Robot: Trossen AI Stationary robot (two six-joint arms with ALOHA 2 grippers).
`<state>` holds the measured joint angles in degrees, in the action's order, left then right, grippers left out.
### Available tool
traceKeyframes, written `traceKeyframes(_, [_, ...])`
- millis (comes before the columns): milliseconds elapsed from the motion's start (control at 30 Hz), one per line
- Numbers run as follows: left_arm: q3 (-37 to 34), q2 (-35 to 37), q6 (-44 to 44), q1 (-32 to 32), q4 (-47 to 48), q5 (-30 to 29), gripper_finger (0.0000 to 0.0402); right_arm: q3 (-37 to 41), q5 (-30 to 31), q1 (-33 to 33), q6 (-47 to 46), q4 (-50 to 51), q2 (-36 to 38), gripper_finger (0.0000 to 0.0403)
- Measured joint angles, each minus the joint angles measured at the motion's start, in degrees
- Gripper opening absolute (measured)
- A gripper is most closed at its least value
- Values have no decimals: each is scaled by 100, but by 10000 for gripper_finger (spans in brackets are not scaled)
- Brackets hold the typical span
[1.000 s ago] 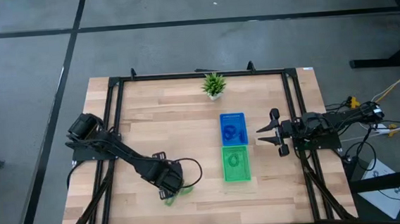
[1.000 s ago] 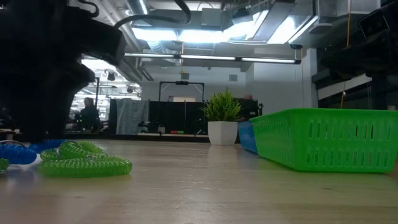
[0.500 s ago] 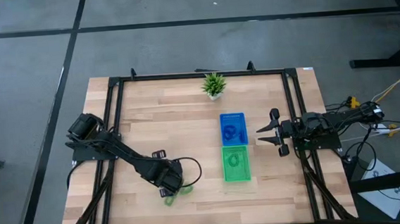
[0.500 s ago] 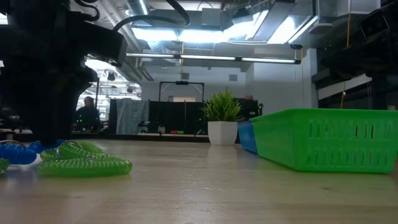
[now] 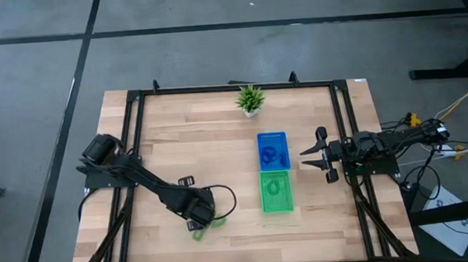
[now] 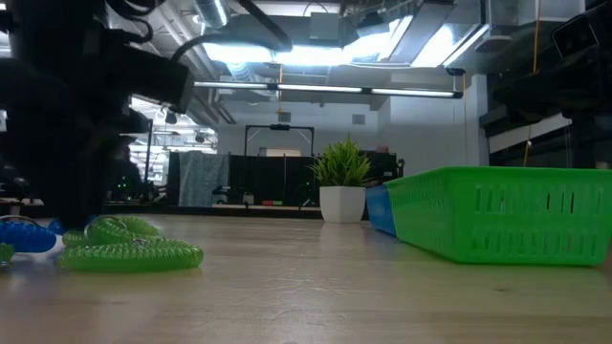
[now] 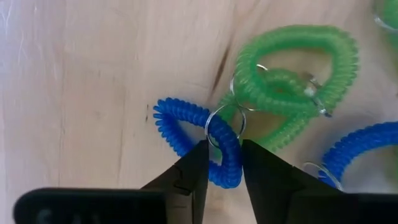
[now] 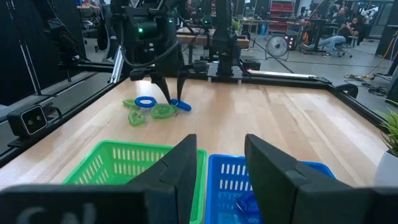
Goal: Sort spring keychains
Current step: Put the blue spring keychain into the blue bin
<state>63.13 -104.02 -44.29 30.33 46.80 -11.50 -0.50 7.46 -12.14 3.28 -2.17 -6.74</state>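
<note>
Several spring keychains, blue and light green, lie in a pile on the wood near the table's near edge; the low view shows a green one and a blue one. My left gripper points down into the pile, shut on a blue keychain beside a green one. My right gripper waits open, level, at the table's right side next to the trays. Blue keychains lie in the blue tray. One green keychain lies in the green tray. My left gripper pinches the blue keychain's coil between its two fingers, close to the metal ring on it. The fingers come from above, pointing down, and lie across the coil. The keychain is tilted up on its edge among the others.
A small potted plant stands at the table's far edge. The two trays sit side by side right of the table's middle, the green one nearer. A black frame rims the table. Bare wood lies between the pile and the trays.
</note>
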Motion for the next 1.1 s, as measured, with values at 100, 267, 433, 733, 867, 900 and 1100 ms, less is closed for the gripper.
traceKeyframes(100, [12, -93, 2, -6, 2, 0, 88, -1, 0, 0, 1, 0, 2, 136])
traceKeyframes(267, [3, -50, 2, 2, 5, -95, 86, -1, 0, 0, 1, -2, 2, 136])
traceKeyframes(433, [2, -10, 2, 2, -13, -62, 70, -1, 0, 0, 1, -1, 2, 136])
traceKeyframes(733, [1, 2, 2, -1, -19, 45, 29, -1, 0, 1, 0, -2, 0, 136])
traceKeyframes(867, [55, 5, 2, -5, 41, 99, 30, -1, 0, 2, 0, -2, 2, 136])
traceKeyframes(900, [108, 5, 4, -1, 70, 120, 33, -1, 0, 0, -1, -2, 2, 136])
traceKeyframes(1100, [451, 5, 274, -5, 208, 31, 36, 1, 0, 2, 1, -2, 0, 136])
